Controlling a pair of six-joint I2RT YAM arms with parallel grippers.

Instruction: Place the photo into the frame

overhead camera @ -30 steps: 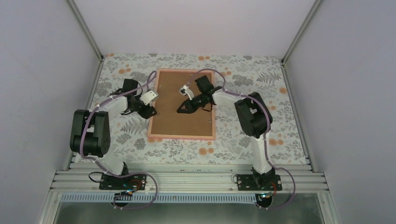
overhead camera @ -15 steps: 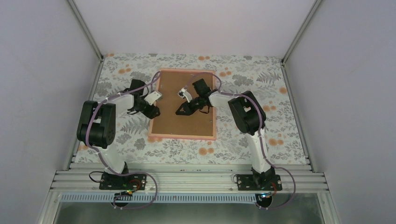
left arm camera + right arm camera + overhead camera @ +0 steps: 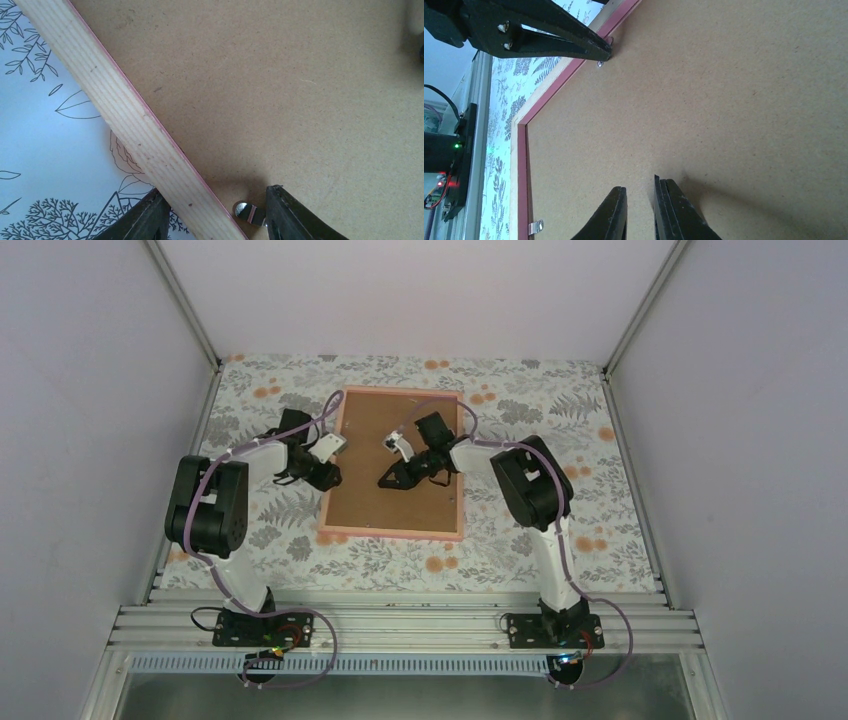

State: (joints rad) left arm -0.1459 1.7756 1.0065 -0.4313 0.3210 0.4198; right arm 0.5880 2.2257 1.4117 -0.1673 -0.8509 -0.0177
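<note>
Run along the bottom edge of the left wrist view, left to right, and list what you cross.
cloth → tool finger → frame → metal clip → other finger → backing board

Top camera looks down; both close wrist cameras share the frame (image 3: 132, 125).

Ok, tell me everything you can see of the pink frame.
The frame lies flat, back up, on the floral tablecloth: a thin rectangle, pink on the sides, pale bare wood on the rear. A brown backing board fills it, with small metal tabs at the rim. The open left gripper straddles its left rail; the right gripper, slightly open, sits at the board, contact unclear.
</note>
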